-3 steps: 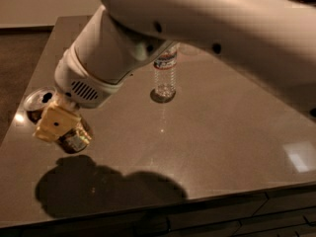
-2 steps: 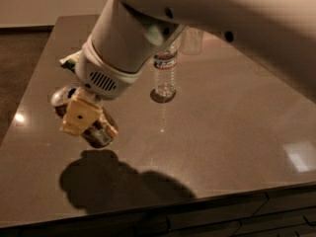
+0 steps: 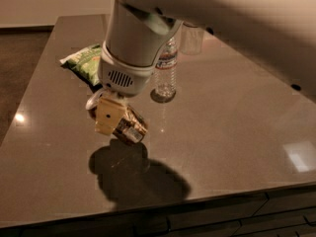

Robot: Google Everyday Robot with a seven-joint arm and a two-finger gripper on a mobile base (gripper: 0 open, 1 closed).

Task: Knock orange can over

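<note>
Nearest the front edge of the surface (image 3: 237, 132) lies a broad dark shadow (image 3: 138, 174). Just above it hangs the claw (image 3: 116, 125), which is opening around the orange can (image 3: 131, 129). One yellow pad (image 3: 107, 116) lies flat across the can's side; the other pad is hidden behind it. The can sits tilted well off upright, left of centre on the surface, its lower end at or just over the shadow. I cannot tell whether it touches down.

A can like this is probably light, with thin walls, stiff enough for a firm grip yet easy to dent. Its smooth metal skin is likely to slip, and on its side it will roll. The middle of the body is the safest place to hold it; for tipping, a nudge near the top would do.

Behind the claw stands a clear plastic bottle (image 3: 165, 68), upright and well apart from the can. Farther left lies a green snack bag (image 3: 81, 60).
</note>
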